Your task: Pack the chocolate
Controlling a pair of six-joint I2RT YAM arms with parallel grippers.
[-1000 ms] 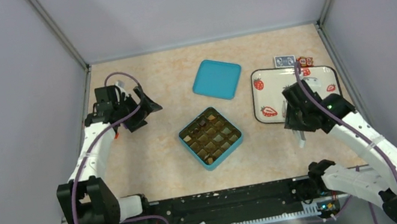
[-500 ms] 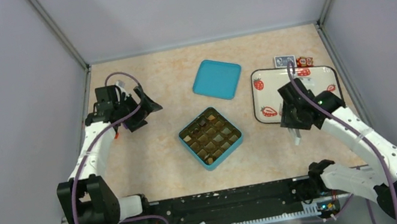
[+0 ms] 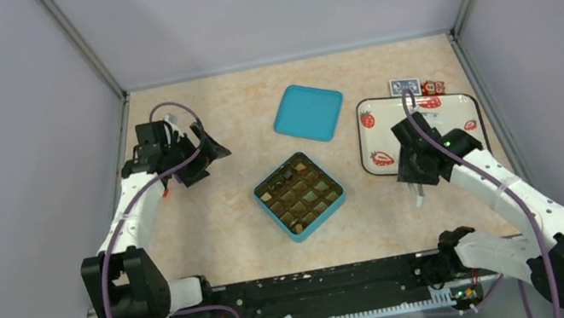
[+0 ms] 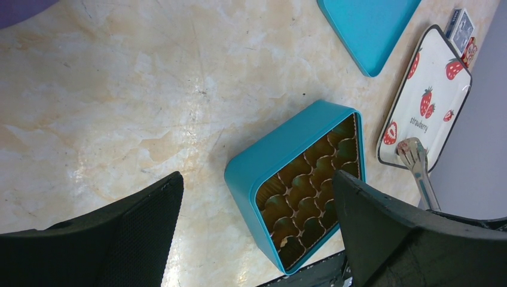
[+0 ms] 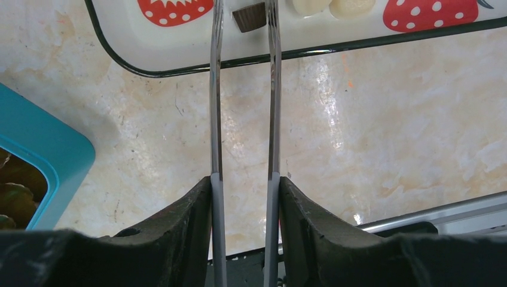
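- The tray (image 4: 439, 89) carries printed red strawberries and the word "strawberry"; the writing on the small blue card (image 3: 404, 86) beyond it is too small to read
- On the tray lie a brown chocolate (image 5: 249, 17) and two cream pieces (image 5: 311, 5), at its near edge
- The teal box (image 3: 299, 195) sits mid-counter (image 3: 228, 220), its gold-lined cups mostly showing bare; its lid (image 3: 307, 111) lies apart, behind
- The right end effector (image 5: 244, 191) is clamped on metal tongs (image 5: 214, 119); the tips straddle the brown chocolate
- The left end effector (image 3: 205, 156) hovers with jaws spread wide, holding nothing
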